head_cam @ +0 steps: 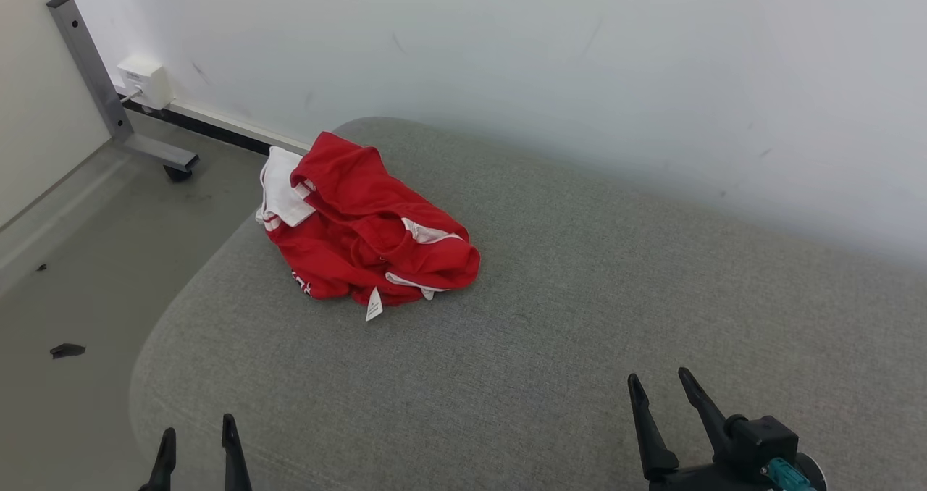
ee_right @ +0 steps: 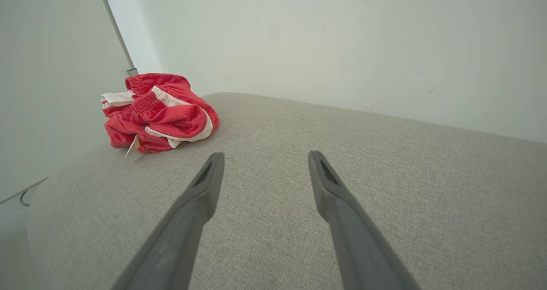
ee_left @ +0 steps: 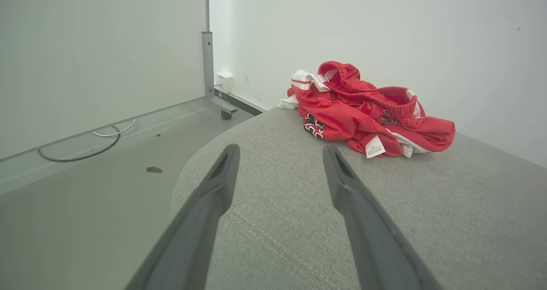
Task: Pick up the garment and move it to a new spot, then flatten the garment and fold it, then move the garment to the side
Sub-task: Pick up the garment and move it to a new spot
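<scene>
Red garment [head_cam: 362,223] bunched at cushion's [head_cam: 579,295] far-left corner: soft, light, probably slippery; pinch top fold. Left gripper [head_cam: 198,426], right gripper [head_cam: 659,375] fingers spread.

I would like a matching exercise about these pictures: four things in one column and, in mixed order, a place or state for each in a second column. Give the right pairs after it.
1. red garment
2. left gripper
3. white box
4. dark scrap

A. lying on the floor
B. crumpled on the grey cushion
C. open, holding nothing
D. mounted low on the wall

Pairs: 1-B, 2-C, 3-D, 4-A
</scene>
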Controlling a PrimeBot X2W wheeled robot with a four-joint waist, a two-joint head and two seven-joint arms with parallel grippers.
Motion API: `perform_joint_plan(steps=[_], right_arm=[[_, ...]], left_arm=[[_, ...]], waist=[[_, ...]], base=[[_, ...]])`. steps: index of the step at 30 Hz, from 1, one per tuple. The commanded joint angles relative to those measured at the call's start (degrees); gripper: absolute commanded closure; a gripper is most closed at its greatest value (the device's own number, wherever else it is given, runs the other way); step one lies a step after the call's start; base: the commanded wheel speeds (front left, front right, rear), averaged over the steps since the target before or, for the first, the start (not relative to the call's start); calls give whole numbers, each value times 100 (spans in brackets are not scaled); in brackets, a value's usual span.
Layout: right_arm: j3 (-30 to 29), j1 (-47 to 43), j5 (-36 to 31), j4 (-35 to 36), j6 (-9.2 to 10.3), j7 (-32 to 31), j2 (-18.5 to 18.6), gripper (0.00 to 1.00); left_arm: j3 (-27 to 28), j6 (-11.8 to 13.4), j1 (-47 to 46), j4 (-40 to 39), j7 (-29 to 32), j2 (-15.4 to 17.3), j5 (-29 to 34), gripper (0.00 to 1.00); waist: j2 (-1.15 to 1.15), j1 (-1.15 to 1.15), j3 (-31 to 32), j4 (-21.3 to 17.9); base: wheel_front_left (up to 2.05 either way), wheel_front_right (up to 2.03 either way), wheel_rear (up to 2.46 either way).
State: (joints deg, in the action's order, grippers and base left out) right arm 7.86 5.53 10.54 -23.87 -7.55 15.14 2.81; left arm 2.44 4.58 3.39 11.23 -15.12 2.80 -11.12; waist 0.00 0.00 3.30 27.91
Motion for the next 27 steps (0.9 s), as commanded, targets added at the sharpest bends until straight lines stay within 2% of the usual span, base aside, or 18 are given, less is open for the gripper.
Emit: perform_joint_plan(steps=[1,8,11,17,23,27], right_arm=[[-13,23,-21,-11,13,2,13,0],[-54,-11,-19,18,13,2,12,0],[-71,-69,11,50,12,2,13,0],[-65,-213,20,98,13,3,12,0],[173,-167,-96,126,12,2,16,0],[316,-43,-283,188,13,-34,12,0]], left_arm=[[-21,43,62,-16,-6,18,-59,0],[-79,-91,-203,254,-6,17,65,0],[-209,-175,-509,700,4,47,174,0],[-548,-462,-1671,1762,399,70,199,0],[-545,-616,-2849,2880,796,43,-127,0],[-443,-698,-3546,3514,1060,29,-459,0]], waist=[[0,0,-1,-1],[0,0,-7,-4],[0,0,-7,-13],[0,0,33,-57],[0,0,-107,-474],[0,0,-425,-770]], base=[[0,0,0],[0,0,0],[0,0,0],[0,0,0],[0,0,0],[0,0,0]])
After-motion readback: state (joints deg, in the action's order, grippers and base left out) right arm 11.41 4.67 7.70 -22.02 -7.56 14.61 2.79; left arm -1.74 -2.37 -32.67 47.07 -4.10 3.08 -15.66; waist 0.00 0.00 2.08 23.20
